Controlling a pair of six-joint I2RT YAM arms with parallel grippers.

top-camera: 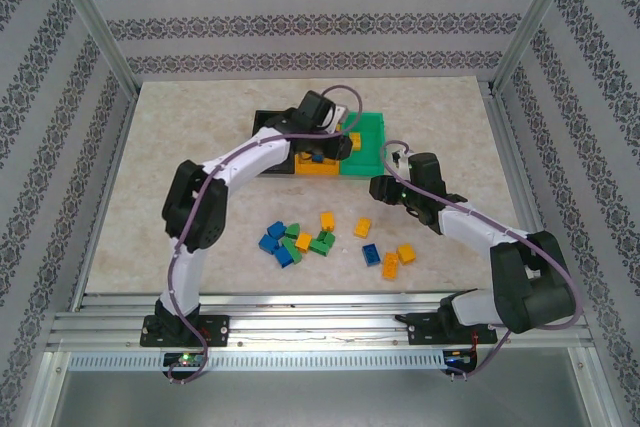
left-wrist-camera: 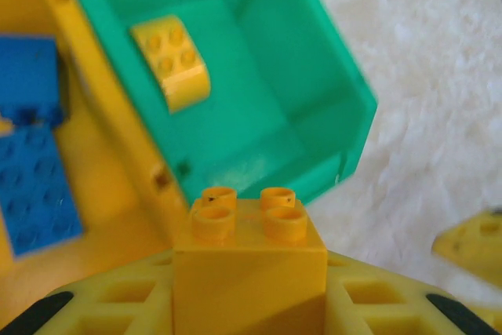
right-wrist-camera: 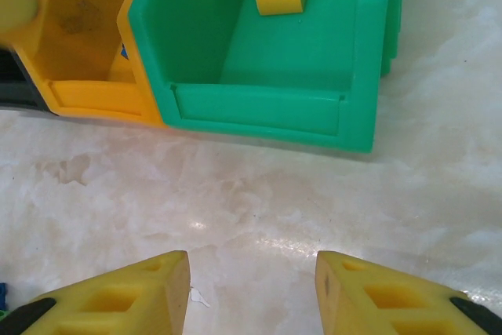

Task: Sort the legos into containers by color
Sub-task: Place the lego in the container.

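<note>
REMOTE SORTING CELL: I have the left arm stretched over the row of containers. Its left gripper point(top-camera: 338, 139) is pinched on a yellow brick point(left-wrist-camera: 249, 272), studs up, above the wall shared by the yellow bin point(left-wrist-camera: 118, 194) and the green bin point(left-wrist-camera: 314, 115). I judge it is carried high to clear the rims before release. The right gripper point(right-wrist-camera: 252, 288) hangs empty with fingers spread over the table just in front of the green bin, probably parked clear of its partner. The black bin point(top-camera: 263, 125) sits at the left end of the row. Blue bricks point(left-wrist-camera: 35, 186) lie in the yellow bin and a second yellow brick point(left-wrist-camera: 171, 60) lies in the green one, so green looks like the held piece's destination. The loose legos point(top-camera: 295, 242) wait scattered nearer the arm bases. Patterned wall panels point(top-camera: 320, 27) on an aluminium frame point(top-camera: 95, 22) enclose the pale marbled tabletop point(top-camera: 190, 147).
</note>
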